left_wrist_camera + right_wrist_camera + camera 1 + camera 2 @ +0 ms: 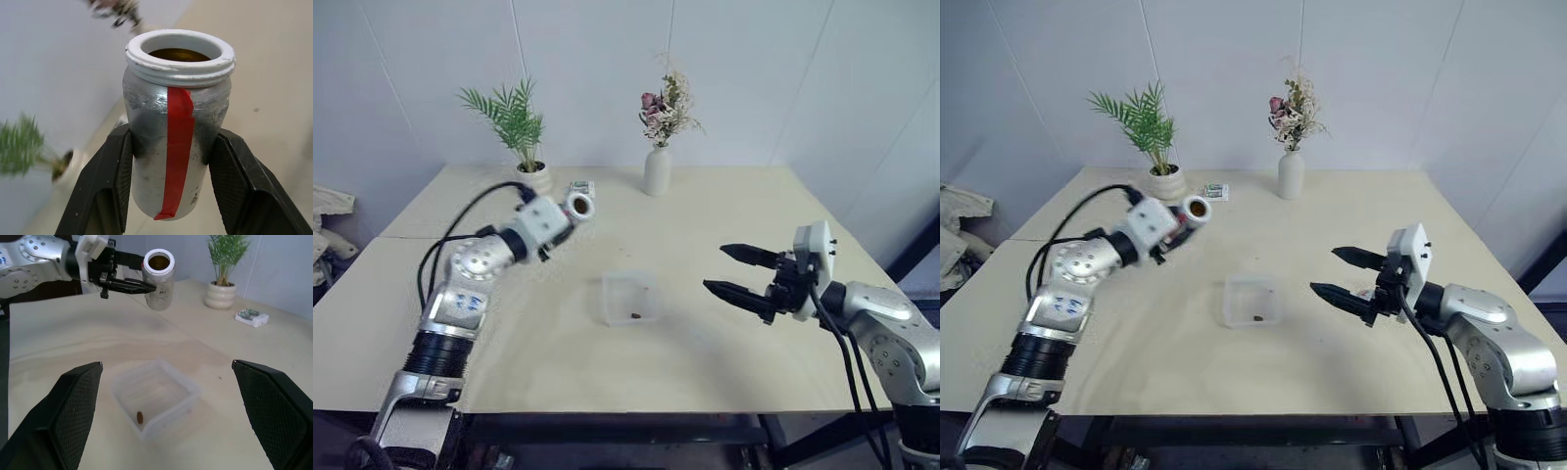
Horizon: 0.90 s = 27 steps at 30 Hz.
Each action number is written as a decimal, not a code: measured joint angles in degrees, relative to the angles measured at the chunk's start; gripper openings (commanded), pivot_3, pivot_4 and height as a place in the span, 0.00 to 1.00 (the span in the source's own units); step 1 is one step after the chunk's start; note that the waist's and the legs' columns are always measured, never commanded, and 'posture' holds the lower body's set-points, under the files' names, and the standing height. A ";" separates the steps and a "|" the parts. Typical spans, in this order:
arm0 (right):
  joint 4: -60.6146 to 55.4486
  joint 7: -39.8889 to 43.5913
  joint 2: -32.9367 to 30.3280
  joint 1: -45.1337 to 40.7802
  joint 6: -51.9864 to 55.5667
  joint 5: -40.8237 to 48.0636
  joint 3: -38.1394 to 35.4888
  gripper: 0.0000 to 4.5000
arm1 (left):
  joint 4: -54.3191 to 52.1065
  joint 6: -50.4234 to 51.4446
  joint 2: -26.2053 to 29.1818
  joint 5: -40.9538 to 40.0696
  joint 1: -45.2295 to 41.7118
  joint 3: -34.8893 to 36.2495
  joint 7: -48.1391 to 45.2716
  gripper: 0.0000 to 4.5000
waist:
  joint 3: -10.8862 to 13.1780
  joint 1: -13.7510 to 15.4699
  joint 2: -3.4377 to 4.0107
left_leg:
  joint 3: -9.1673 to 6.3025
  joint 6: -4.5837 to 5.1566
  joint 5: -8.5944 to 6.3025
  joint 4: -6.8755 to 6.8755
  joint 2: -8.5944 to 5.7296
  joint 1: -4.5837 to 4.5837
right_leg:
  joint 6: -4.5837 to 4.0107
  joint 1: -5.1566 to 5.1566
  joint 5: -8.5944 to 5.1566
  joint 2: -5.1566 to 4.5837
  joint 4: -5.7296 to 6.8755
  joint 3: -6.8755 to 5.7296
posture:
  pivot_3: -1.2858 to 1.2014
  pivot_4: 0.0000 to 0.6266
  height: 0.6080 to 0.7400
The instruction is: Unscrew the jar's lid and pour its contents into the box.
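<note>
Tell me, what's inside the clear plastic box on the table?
One tiny brown lump lies on the floor of the clear box, near a wall. Nothing else shows inside; the walls are see-through, so little is covered.

The left arm reaches forward over the table's far left part, its cable looping behind the wrist. The left gripper (1187, 211) is clamped on the jar (177, 127) — both fingers (115, 169) press its sides. The right arm stretches in from the right, its gripper (732, 273) level, jaws spread wide — holding nothing.
</note>
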 measured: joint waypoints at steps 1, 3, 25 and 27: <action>-0.04 0.14 0.12 -0.50 0.11 0.01 0.78 1.00 | 0.29 2.33 -0.18 -1.29 0.04 1.89 0.55 0.42 | 0.00 -0.10 0.00 | -0.01 -0.01 0.01 0.01 0.01 0.00 | 0.00 0.00 0.00 0.01 0.01 0.00 | 0.52 0.24 1.00; 0.00 0.50 0.93 -1.53 0.36 -0.04 2.65 1.00 | 1.92 8.38 -0.54 -5.00 0.27 6.86 2.38 0.42 | 0.00 -0.23 -0.01 | -0.02 -0.01 0.01 0.02 0.02 0.00 | 0.00 0.00 0.02 0.03 0.00 0.00 | 0.52 0.24 1.00; 5.95 5.25 8.24 -9.61 -3.83 -6.85 11.27 1.00 | 31.24 -13.41 -1.12 -12.80 5.11 16.73 13.71 0.42 | -0.05 0.41 -0.12 | 0.03 -0.04 0.00 -0.02 0.08 -0.04 | -0.07 -0.02 0.25 0.00 -0.19 -0.07 | 0.52 0.24 1.00; 5.95 5.62 7.81 -9.61 -3.91 -7.07 11.16 1.00 | 31.42 -12.88 -1.16 -14.90 5.10 17.96 13.16 0.42 | -0.05 0.49 -0.12 | 0.03 -0.04 0.00 -0.02 0.08 -0.05 | -0.07 -0.02 0.25 0.00 -0.20 -0.08 | 0.52 0.24 1.00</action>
